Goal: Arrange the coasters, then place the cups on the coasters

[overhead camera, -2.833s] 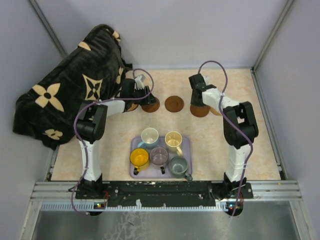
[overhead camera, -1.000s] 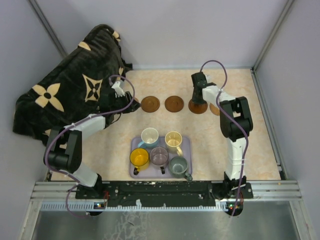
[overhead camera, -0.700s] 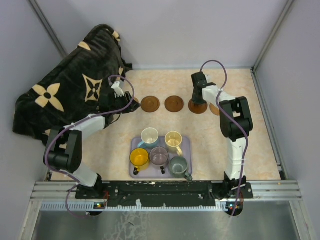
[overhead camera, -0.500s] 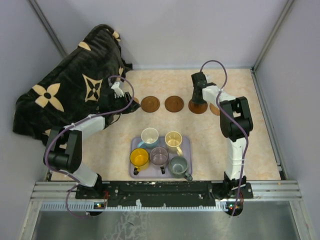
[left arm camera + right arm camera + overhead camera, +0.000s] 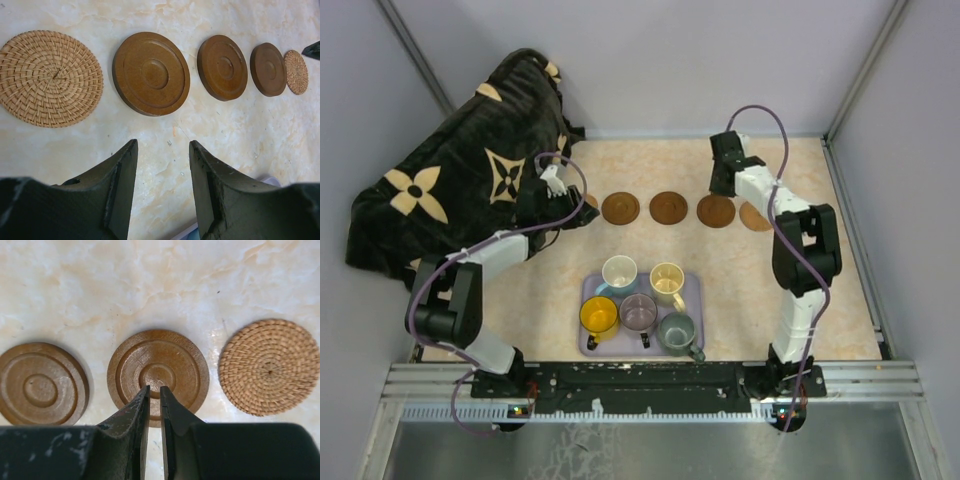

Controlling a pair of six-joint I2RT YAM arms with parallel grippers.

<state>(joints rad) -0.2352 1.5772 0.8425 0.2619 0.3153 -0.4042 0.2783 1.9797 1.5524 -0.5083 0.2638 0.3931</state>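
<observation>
Five coasters lie in a row at the back of the table: a woven one (image 5: 50,78), three dark brown wooden ones (image 5: 620,208) (image 5: 668,207) (image 5: 716,211), and another woven one (image 5: 756,216). My left gripper (image 5: 162,150) stands open and empty, raised above the table by the left woven coaster. My right gripper (image 5: 154,390) is shut on nothing, its tips hanging above the back edge of the third brown coaster (image 5: 175,357). Five cups sit on the lavender tray (image 5: 692,290): white-blue (image 5: 619,272), cream (image 5: 667,280), yellow (image 5: 599,315), mauve (image 5: 639,311), grey-green (image 5: 677,332).
A black blanket with tan flower marks (image 5: 450,180) is heaped at the left rear, beside my left arm. Grey walls close off the table at the back and on both sides. The tray stands near the front between the two arm bases.
My right gripper has drawn up and back from the third brown coaster, which now lies uncovered. The left arm has moved up and to the left. Cups and tray are unchanged.
</observation>
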